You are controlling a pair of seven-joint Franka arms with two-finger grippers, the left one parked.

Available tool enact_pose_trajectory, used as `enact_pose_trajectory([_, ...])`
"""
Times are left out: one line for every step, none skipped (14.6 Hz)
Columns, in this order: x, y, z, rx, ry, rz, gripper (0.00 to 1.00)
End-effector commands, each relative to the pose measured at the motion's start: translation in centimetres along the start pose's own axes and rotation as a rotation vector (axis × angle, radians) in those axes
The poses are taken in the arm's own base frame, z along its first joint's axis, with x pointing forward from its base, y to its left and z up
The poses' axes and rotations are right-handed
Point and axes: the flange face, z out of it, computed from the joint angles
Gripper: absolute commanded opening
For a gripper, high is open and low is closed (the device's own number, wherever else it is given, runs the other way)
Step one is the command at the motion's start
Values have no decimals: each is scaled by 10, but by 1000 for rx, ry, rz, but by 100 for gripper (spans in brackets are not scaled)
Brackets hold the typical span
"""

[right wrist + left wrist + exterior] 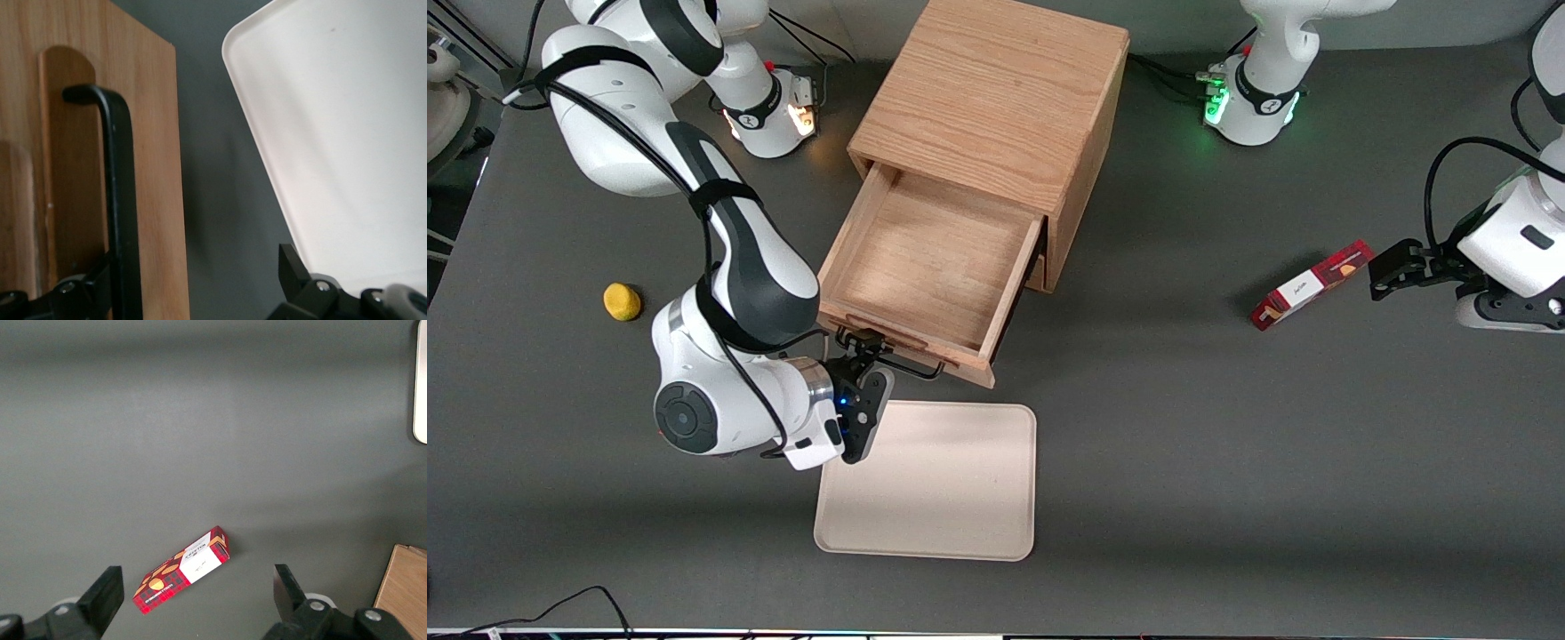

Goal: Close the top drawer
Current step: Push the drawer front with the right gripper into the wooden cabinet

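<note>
The top drawer [934, 258] stands pulled far out of the light oak cabinet [996, 98], and its shallow box is empty. Its black wire handle [911, 365] runs along the drawer front that faces the front camera. My right gripper [864, 354] is at the working arm's end of that handle, in front of the drawer. In the right wrist view the gripper [197, 270] is open, its fingers [100, 277] wide apart. The handle [123, 200] lies just inside one finger, against the drawer front [157, 167]. Nothing is clamped between the fingers.
A beige tray [934, 484] [347, 133] lies flat on the table, nearer the front camera than the drawer, just under my wrist. A yellow lump [622, 301] sits toward the working arm's end. A red box [1312, 284] [183, 570] lies toward the parked arm's end.
</note>
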Motion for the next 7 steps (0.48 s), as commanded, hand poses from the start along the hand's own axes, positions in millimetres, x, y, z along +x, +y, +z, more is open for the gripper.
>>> enact_pose_trajectory([6,-14,3,33,-1,24,100])
enact_pose_trajectory([6,-16,7,41,-9,21,100])
enact_pose_trajectory([9,-21,12,50,-16,13,100])
enact_pose_trajectory([9,-25,13,57,-19,9,100])
enact_pose_trajectory([8,-27,13,61,-26,9,100])
enact_pose_trajectory([7,-33,13,64,-37,5,100])
enact_pose_trajectory([5,-37,12,67,-44,3,100])
